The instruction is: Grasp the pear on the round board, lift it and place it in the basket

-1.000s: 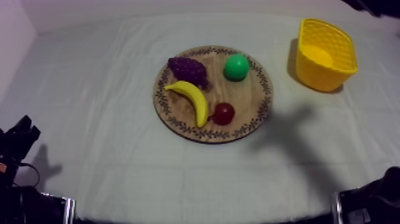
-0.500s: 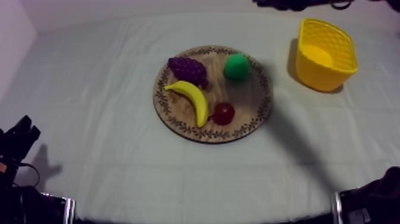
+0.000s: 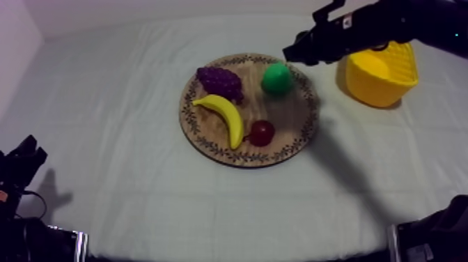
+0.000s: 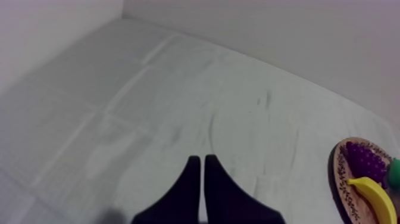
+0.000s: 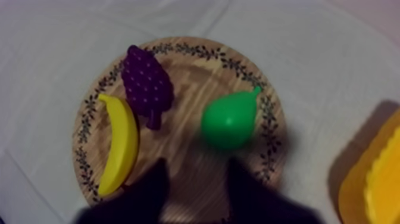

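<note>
Green pear (image 5: 229,121) sits on the wooden board (image 5: 178,71) just ahead of your right fingers (image 5: 152,189), which stand apart. Its stem points toward the far edge of the board. Your left fingers (image 4: 189,190) lie together, well away.

you are looking at a robot test bench of the lab kind. what tells you so: a table (image 3: 139,195) under a plain grey-white cloth (image 4: 149,107), shut in at the far side and the left by bare pale walls (image 4: 268,24); two black robot arms, the right arm (image 3: 376,24) stretched in from the far right, the left arm (image 3: 21,164) low at the near left; and staged props, toy fruit (image 3: 224,113) on a round wooden board (image 3: 289,115) with a yellow basket (image 3: 376,89) to its right.
</note>
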Robot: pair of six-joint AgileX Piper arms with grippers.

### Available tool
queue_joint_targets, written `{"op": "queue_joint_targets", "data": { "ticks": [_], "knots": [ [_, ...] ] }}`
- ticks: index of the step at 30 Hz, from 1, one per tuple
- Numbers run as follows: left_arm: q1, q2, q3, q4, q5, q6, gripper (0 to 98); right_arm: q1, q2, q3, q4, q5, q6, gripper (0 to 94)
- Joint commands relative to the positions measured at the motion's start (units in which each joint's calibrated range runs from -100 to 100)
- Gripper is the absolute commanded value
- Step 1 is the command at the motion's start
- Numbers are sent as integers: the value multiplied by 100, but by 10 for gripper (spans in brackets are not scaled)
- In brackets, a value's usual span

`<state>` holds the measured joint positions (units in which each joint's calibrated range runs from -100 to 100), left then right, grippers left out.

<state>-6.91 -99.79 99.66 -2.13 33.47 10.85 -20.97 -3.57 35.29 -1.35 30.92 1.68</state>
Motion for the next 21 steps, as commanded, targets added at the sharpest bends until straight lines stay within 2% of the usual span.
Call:
{"op": "queue_joint_targets", "data": {
  "ticks": [1,3,7,10,16,21],
  "knots": [
    [-1,-4,0,1,0,1,1,14,-21,244,74,-262,-46,799],
    [-1,-4,0,1,0,1,1,22,-32,418,137,-462,-96,867],
    [-1,-4,0,1,0,1,1,28,1,652,198,-719,-144,901],
    [-1,-4,0,1,0,1,1,27,105,735,149,-871,-71,903],
    [-1,-4,0,1,0,1,1,-13,771,289,-172,-836,278,879],
    [-1,-4,0,1,0,1,1,-29,1602,-394,-237,-778,337,851]
  ]
}}
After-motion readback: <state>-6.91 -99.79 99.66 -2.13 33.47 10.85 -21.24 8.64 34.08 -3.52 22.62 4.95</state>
